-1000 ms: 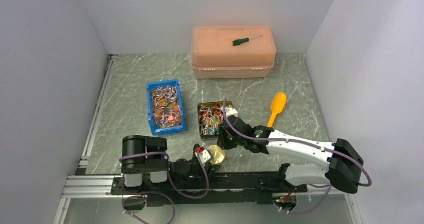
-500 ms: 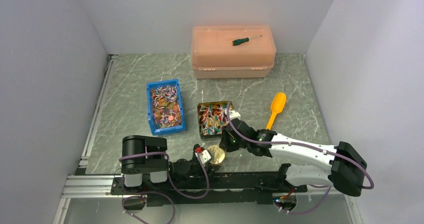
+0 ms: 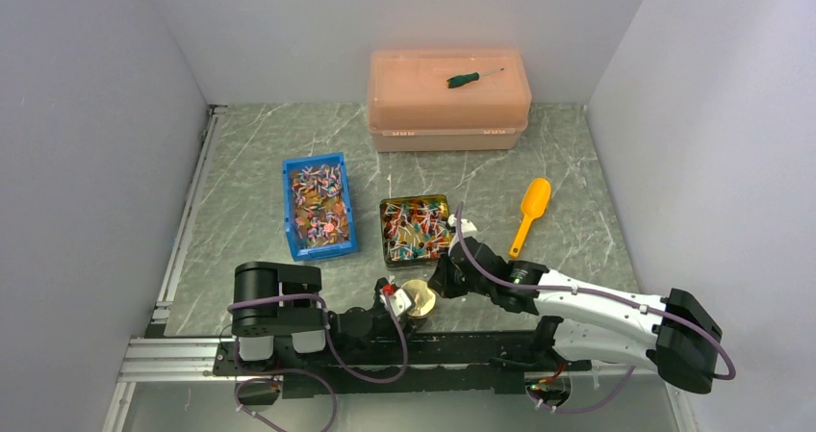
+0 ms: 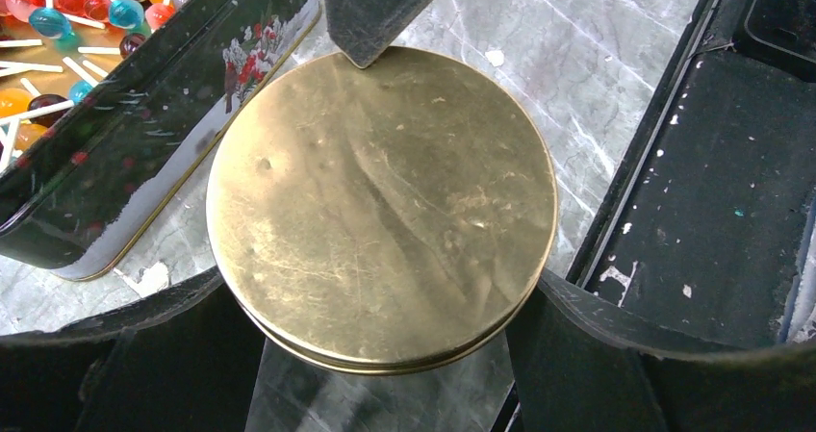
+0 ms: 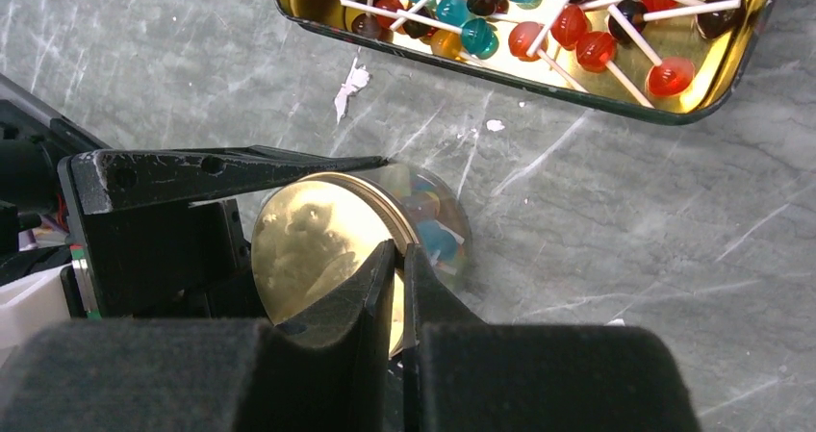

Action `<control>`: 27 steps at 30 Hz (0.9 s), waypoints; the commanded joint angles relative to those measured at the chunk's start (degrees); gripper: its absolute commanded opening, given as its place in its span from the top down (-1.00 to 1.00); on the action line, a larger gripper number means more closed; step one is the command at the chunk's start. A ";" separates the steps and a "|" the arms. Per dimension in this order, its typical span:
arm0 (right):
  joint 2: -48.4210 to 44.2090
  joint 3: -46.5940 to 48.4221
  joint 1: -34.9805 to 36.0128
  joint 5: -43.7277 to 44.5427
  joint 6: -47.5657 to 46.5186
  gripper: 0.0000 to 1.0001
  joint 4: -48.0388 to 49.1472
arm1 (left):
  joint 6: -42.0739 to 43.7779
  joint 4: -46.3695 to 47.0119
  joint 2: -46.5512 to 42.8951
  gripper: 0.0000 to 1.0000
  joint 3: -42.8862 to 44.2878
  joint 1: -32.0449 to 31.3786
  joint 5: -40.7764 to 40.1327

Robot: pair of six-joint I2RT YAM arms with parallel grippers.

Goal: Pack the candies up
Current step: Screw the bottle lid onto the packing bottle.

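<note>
The candies lie in heaps in a blue bin (image 3: 318,206) and in an open rectangular tin (image 3: 414,228). The tin's candies, small coloured sweets on white sticks, also show in the right wrist view (image 5: 500,9) and the left wrist view (image 4: 58,9). A round clear jar with a gold lid (image 3: 418,298) sits at the near table edge, with candies visible inside it (image 5: 435,235). My left gripper (image 4: 380,302) is shut on the jar's sides. My right gripper (image 5: 399,259) is shut on nothing at the lid's rim (image 5: 318,249); one of its fingertips (image 4: 370,18) shows at the lid's far edge.
An orange scoop (image 3: 529,211) lies right of the tin. A closed orange box (image 3: 447,105) stands at the back with a green-handled screwdriver (image 3: 467,79) on top. The black base rail (image 4: 712,220) runs just beside the jar.
My right gripper has moved only slightly, staying beside the gold lid. The left arm and the jar have stayed put.
</note>
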 commanded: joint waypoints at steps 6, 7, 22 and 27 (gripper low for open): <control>-3.76 -3.82 6.46 -5.09 7.04 0.83 -4.86 | -0.87 -0.10 0.45 0.28 2.89 1.67 -5.47; -4.03 -3.97 7.12 -4.94 7.61 0.83 -5.12 | -0.73 -0.17 0.54 0.28 2.96 1.77 -5.55; -6.76 5.06 12.71 4.47 8.40 0.67 -17.30 | -0.56 0.75 1.86 0.32 3.13 2.54 -4.07; -5.30 9.37 12.54 9.39 6.60 0.59 -20.61 | -0.71 0.40 1.63 0.36 3.38 2.52 -2.87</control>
